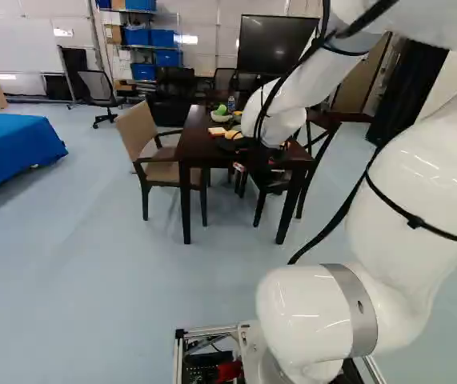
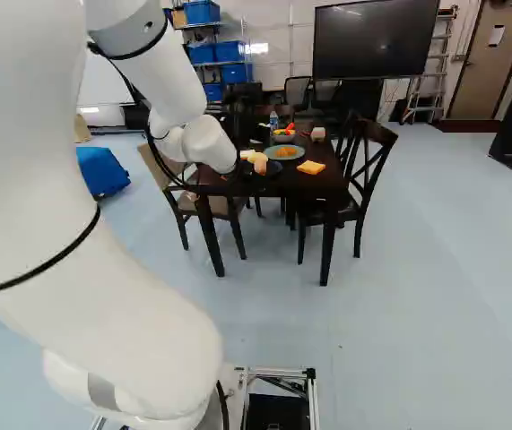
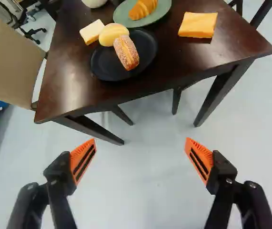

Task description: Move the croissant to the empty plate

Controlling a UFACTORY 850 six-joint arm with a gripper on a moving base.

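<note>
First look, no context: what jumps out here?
The big white arm, filling the right of the left base view and the left of the right base view. Next, in the wrist view, the open gripper with bright orange pads, nothing between them. Then the golden croissant on a green plate, on the dark table ahead.

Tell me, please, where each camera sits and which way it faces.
Left base view: on the base, behind the arm to its left, facing ahead and slightly down at the table; the arm fills the right.
Right base view: on its right, facing the same way; the arm fills the left.
Wrist view: on the wrist, looking along the open end effector at floor and table.
Shared: right base and wrist views both show the croissant.
</note>
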